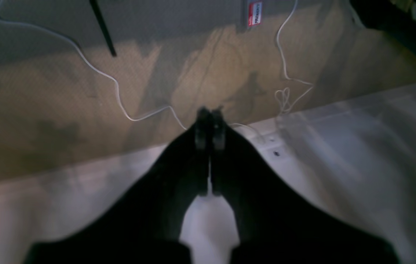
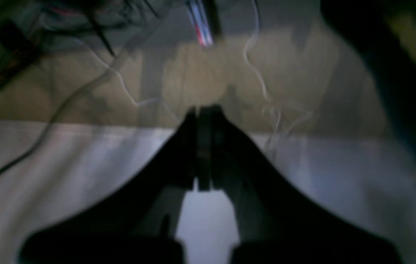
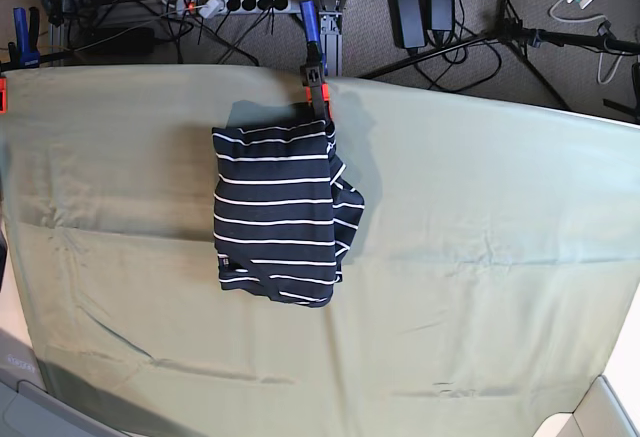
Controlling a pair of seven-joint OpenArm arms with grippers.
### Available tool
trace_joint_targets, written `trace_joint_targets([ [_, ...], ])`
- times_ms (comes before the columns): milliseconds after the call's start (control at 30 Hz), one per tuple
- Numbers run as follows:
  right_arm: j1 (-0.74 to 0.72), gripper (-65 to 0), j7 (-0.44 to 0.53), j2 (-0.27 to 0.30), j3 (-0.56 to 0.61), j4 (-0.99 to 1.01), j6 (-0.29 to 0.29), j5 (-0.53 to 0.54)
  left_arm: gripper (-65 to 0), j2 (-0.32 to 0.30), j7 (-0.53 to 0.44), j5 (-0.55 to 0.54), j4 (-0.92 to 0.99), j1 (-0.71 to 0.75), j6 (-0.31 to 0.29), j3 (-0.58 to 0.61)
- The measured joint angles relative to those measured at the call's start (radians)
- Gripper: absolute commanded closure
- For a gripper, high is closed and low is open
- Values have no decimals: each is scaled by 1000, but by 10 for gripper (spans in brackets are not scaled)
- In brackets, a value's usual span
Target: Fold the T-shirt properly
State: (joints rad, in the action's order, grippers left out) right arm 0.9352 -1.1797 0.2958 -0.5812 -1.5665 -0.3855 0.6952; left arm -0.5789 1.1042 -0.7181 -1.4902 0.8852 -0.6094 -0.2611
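The T-shirt [image 3: 275,212], dark navy with thin white stripes, lies folded into a compact upright rectangle on the olive-green table cloth [image 3: 480,257], left of centre near the far edge. Some fabric bulges out along its right side. Neither arm appears in the base view. My left gripper [image 1: 210,114] is shut with nothing between its fingers, hanging over a white surface and brown floor. My right gripper [image 2: 204,110] is likewise shut and empty, above a similar white surface. The shirt does not show in either wrist view.
An orange-and-blue clamp [image 3: 316,82] pins the cloth at the far edge just above the shirt. Another clamp [image 3: 20,42] sits at the far left. Cables, power strips and tripod legs [image 3: 500,37] lie on the floor behind. White cables [image 1: 120,95] trail across the floor.
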Motion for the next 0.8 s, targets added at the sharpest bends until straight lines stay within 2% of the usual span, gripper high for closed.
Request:
trace_joint_targets([
  [133,-54,0,-2,-2,0,177,1,-68,0,0,-59,133,119,-61,92,113],
  [267,-151,0,-19,-7,2,348,2,-84,0,6,-70,187,282,-225,150,336],
  [400,-239,0,-24,-6,27,507,4,-84,0,47,-71,254,506,-406,194,570],
  [600,-355,0,-19,-9,154,727,11,-170,0,165,-73,257,824,-646,210,858],
  [700,-431,0,-5,-10,226,817,16,-185,0,240,-97,257,926,-739,226,943],
  [800,-515,0,13,-15,284,886,18,-184,0,322,-103,258,1007,-800,243,971],
])
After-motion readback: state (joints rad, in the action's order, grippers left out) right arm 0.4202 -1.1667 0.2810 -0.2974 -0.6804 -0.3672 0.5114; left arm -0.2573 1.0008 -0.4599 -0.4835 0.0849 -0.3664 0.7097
